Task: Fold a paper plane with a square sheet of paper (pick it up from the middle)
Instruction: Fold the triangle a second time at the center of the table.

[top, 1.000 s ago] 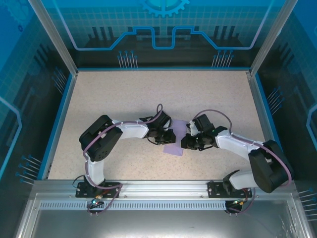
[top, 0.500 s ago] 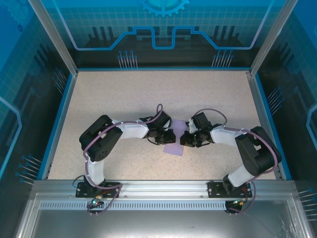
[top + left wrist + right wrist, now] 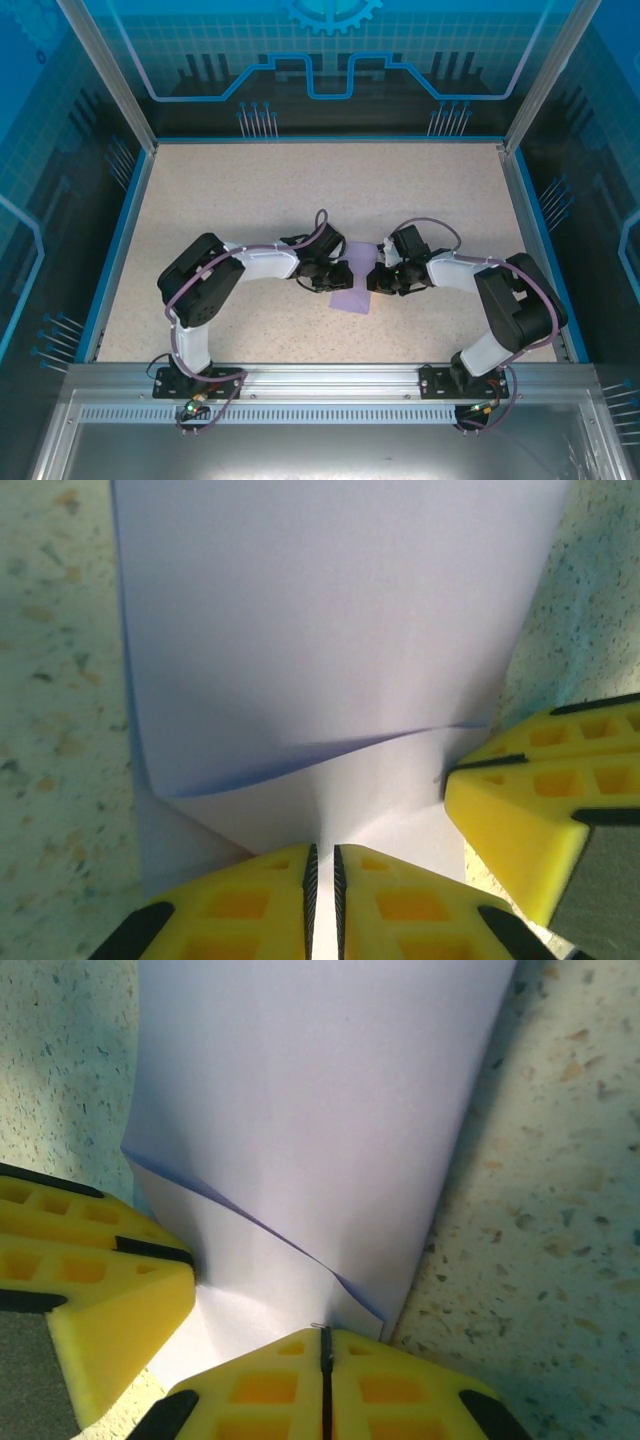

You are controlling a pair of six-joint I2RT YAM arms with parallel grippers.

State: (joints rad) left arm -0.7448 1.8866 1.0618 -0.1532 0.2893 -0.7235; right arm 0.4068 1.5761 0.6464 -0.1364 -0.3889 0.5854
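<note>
Lavender square sheet of paper (image 3: 330, 630) looks mid-fold — your left hand (image 3: 322, 855) is slightly open over it, your right hand (image 3: 325, 1332) closed tight; next, I'd judge, flatten the crease (image 3: 330, 748) squarely.

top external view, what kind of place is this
Probably a robot lab work cell: a speckled tabletop fenced by aluminium posts, blue circuit-print panels around it, and a left arm and right arm bolted to a metal rail at the near edge.
</note>
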